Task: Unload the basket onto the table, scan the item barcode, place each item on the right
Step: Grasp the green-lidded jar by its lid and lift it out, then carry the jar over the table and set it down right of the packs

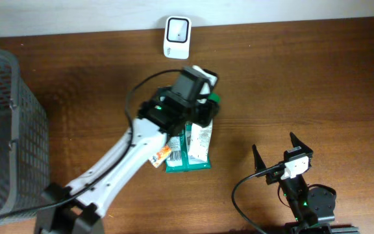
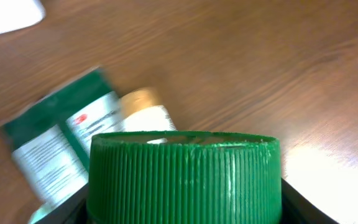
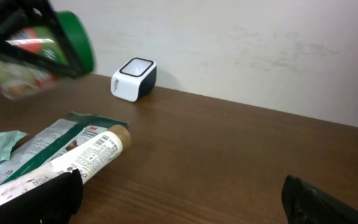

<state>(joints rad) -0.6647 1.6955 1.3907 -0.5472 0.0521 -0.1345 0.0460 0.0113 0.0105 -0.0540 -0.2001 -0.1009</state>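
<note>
The item is a small jar with a green ribbed screw cap and a glossy printed label. It is held above the middle of the desk, short of the white scanner at the far edge. The left gripper is clamped on it close to the cap. The right gripper sits near the front edge, jaws wide apart and empty. The jar looks rigid and light, probably plastic, so a firm squeeze should be safe. The smooth label could let it twist, though, and the ribbed cap offers better bite. Below it lie a crinkly green packet and a soft white tube, the tube on top of the packet.
</note>
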